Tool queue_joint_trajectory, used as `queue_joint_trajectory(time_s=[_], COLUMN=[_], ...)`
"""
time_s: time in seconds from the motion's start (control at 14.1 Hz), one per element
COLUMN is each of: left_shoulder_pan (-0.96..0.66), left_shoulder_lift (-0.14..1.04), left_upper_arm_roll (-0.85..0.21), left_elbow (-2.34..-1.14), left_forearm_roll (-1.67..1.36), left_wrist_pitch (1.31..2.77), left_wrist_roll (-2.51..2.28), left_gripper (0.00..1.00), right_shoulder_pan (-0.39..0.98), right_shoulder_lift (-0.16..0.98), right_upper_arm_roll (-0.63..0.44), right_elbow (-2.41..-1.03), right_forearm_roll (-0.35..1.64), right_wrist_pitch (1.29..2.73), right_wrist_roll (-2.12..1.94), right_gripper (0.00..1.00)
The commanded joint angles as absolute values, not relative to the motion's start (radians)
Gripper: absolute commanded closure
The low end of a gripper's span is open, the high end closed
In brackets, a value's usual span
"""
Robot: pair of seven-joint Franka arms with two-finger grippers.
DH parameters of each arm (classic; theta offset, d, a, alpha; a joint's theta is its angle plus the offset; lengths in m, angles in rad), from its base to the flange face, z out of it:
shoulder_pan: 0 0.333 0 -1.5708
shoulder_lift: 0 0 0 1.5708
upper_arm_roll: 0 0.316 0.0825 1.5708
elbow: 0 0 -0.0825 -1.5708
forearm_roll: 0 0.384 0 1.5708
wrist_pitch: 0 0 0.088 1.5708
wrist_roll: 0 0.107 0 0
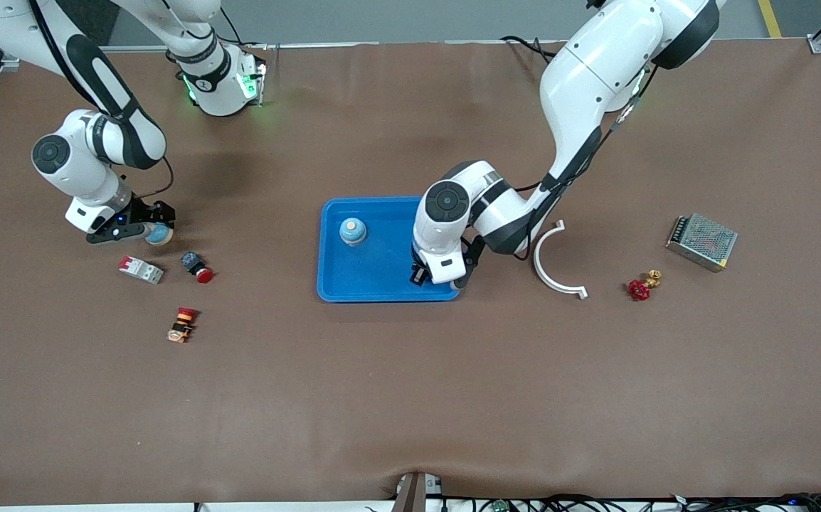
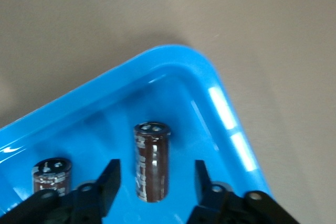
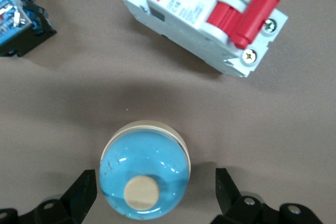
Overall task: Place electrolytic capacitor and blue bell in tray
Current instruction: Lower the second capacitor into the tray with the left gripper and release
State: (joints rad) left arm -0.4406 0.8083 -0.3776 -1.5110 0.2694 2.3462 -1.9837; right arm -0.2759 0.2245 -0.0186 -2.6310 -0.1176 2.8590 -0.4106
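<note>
The bright-blue tray [image 1: 382, 274] lies mid-table. A blue bell [image 1: 352, 231] sits in it. My left gripper [image 1: 422, 276] is low in the tray's corner nearest the left arm's end. In the left wrist view it [image 2: 156, 167] is open, and a dark brown electrolytic capacitor [image 2: 152, 161] rests on the tray [image 2: 184, 59] between its fingers, clear of both. A second capacitor [image 2: 52, 176] is beside it. My right gripper [image 1: 153, 232] is low at the right arm's end of the table. It [image 3: 155, 174] is open around a second blue bell [image 3: 144, 177], without touching it.
A white-and-red circuit breaker [image 1: 141, 269], a red-capped switch [image 1: 197, 267] and an orange push button [image 1: 182, 324] lie near the right gripper. A white curved bracket [image 1: 553, 267], a red valve [image 1: 642, 286] and a metal power supply [image 1: 701, 242] lie toward the left arm's end.
</note>
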Motion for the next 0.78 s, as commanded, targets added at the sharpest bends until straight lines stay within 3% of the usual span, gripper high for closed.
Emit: queue_joint_trajectory(time_s=[0.0,0.07,0.14,0.28,0.42,0.71], left_shoulder_pan=[-0.436,-0.434,-0.433,-0.396,-0.341,-0.238], left_shoulder_lift=[0.743,0.727,0.709,0.654,0.597,0.483], left_upper_arm_roll=[-0.361,-0.342,-0.331,-0.325,-0.325,-0.327], left_elbow=[-1.494,-1.467,-1.447,-1.439,-1.44,-1.44], left_forearm_roll=[0.299,0.313,0.325,0.333,0.333,0.322], left_wrist_pitch=[2.294,2.257,2.212,2.159,2.1,1.956], left_wrist_roll=[-1.993,-1.977,-1.958,-1.86,-1.719,-1.421], left_gripper=[0.0,0.0,0.0,0.0,0.0,0.0], right_shoulder_pan=[-0.261,-0.261,-0.258,-0.247,-0.244,-0.142], right_shoulder_lift=[0.218,0.218,0.215,0.196,0.122,-0.021], right_upper_arm_roll=[-0.015,-0.015,-0.014,-0.008,0.023,0.11], right_elbow=[-2.64,-2.64,-2.64,-2.637,-2.628,-2.559], right_forearm_roll=[-0.095,-0.095,-0.095,-0.095,-0.086,0.3], right_wrist_pitch=[2.866,2.861,2.852,2.801,2.661,2.363], right_wrist_roll=[-0.39,-0.368,-0.329,-0.273,-0.16,-0.066], right_gripper=[0.55,0.94,1.0,1.0,1.0,1.0])
